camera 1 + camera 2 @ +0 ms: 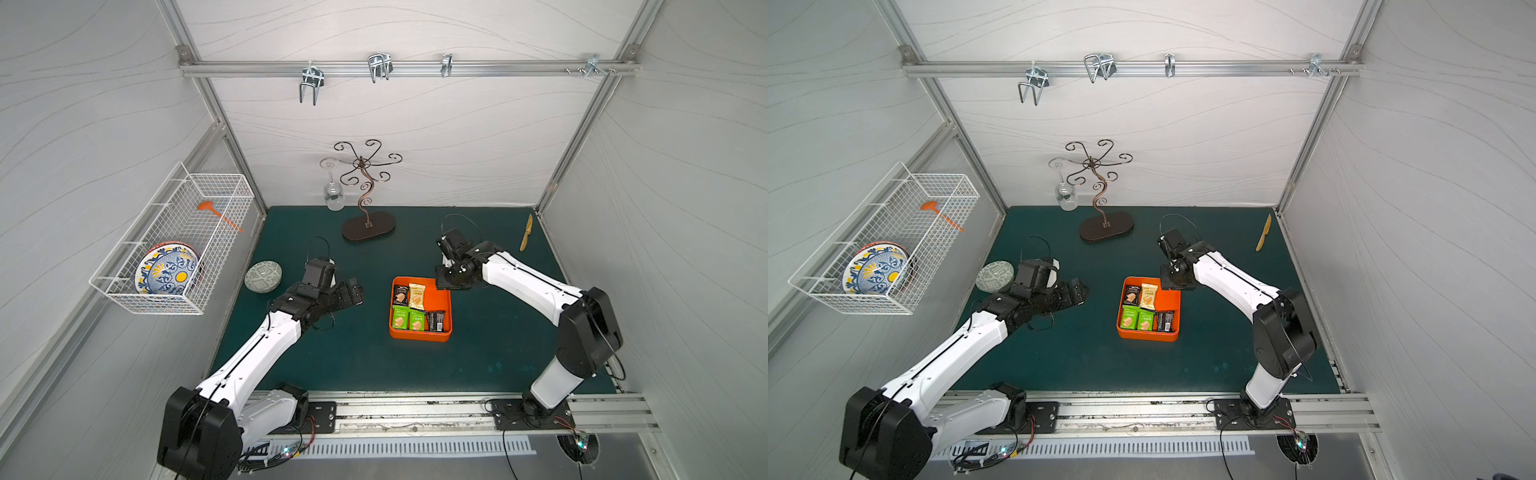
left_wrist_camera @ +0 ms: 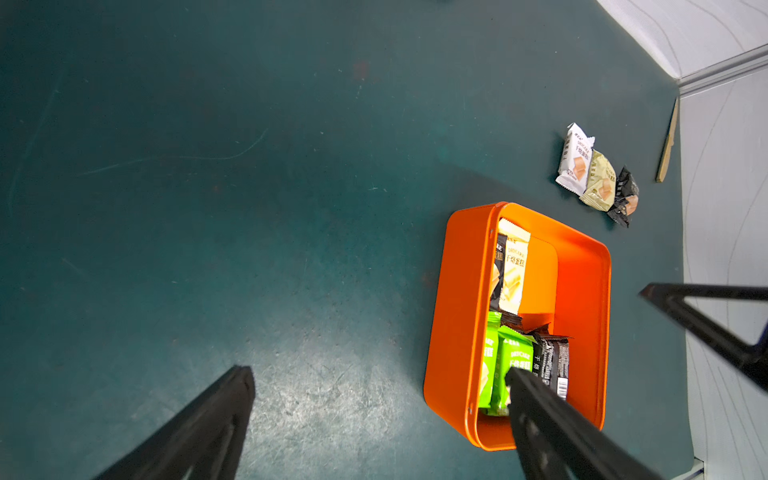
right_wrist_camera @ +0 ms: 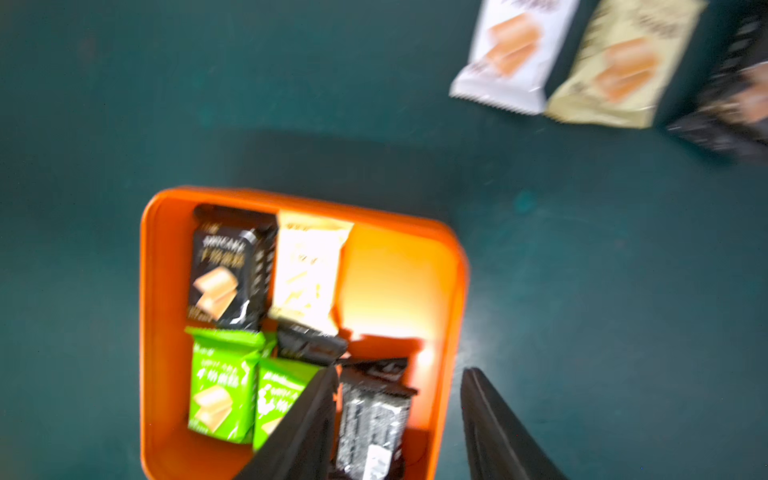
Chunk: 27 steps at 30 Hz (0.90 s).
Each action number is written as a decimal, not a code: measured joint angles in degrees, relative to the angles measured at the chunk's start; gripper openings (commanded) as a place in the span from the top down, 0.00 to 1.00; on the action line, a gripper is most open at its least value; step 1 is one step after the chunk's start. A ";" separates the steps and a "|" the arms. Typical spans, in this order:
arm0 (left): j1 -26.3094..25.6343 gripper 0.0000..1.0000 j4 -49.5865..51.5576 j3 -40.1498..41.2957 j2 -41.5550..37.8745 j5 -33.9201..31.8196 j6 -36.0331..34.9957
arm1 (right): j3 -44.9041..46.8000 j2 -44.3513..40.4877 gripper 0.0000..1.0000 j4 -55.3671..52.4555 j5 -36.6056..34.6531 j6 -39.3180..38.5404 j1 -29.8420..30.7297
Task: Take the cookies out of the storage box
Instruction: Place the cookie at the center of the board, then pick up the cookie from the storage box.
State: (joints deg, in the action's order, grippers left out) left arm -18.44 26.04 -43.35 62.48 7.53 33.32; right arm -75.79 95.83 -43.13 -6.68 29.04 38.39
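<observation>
The orange storage box (image 1: 443,299) (image 1: 1173,303) sits mid-mat. Several cookies lie in it: a black packet (image 1: 400,295), a pale yellow one (image 1: 416,296), two green ones (image 1: 409,320) and dark ones (image 1: 436,321). Three more cookies, white (image 2: 575,160), pale yellow (image 2: 600,183) and black (image 2: 623,195), lie on the mat beyond the box. My right gripper (image 1: 442,283) (image 3: 399,382) hangs open over the box's far right corner, a dark packet (image 3: 374,415) below its fingers, nothing held. My left gripper (image 1: 354,291) (image 2: 378,374) is wide open left of the box, apart from it.
A scrolled metal glass stand (image 1: 368,226) with a hanging wine glass (image 1: 333,195) stands at the back. A small green dish (image 1: 263,276) lies far left, a wooden knife (image 1: 526,232) far right. A white wire basket (image 1: 174,245) with a plate hangs on the left wall.
</observation>
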 measured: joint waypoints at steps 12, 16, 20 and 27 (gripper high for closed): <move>0.00 0.01 1.18 0.00 -2.51 -1.64 -1.81 | -1.55 9.01 0.39 4.20 1.44 1.75 6.29; 0.00 0.01 1.36 0.00 -2.93 -3.13 -2.40 | -2.54 11.74 0.39 4.79 1.20 3.50 7.37; 0.00 0.01 2.03 0.00 -2.93 -3.82 -2.97 | -5.03 14.56 0.39 4.81 0.07 5.09 7.67; 0.00 0.01 2.58 -0.02 -3.04 -3.85 -3.17 | -6.99 16.83 0.38 4.74 -2.62 7.45 7.67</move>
State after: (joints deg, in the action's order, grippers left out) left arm -18.44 28.62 -43.38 59.44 3.68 30.15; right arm -82.78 112.66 -38.39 -9.30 36.49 46.06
